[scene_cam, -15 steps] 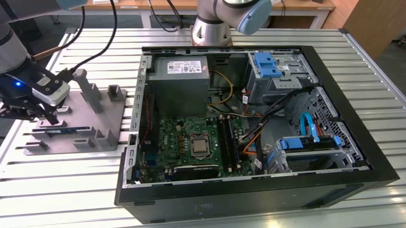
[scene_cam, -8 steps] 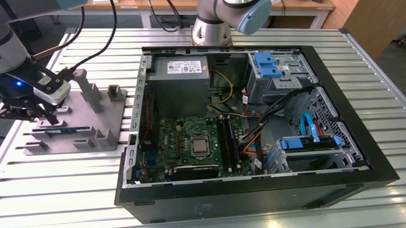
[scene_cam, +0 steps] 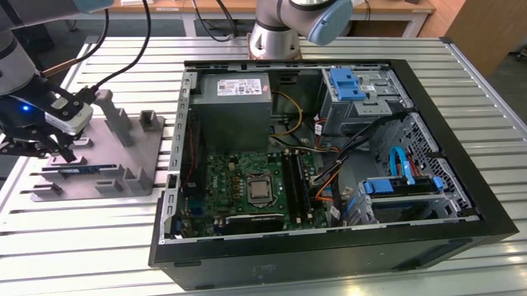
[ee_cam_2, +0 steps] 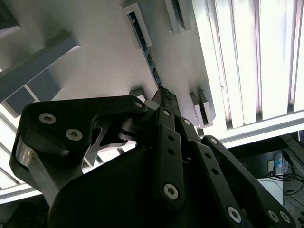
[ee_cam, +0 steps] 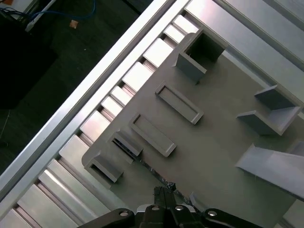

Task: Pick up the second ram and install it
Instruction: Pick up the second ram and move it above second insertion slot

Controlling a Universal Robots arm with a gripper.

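Second ram sits in the grey fixture plate at the exterior view's left, with the pincer over it, well apart from the green motherboard. In the second wrist view the pincer looks pressed together on the stick's edge. In the first wrist view the stick is seated in its holders under the pincer. I judge it gripped but not lifted, with installing left.

The gripper hangs low over the grey fixture plate, with a tall upright post close beside it. The open case leaves the motherboard reachable from above, though cables crowd one edge.
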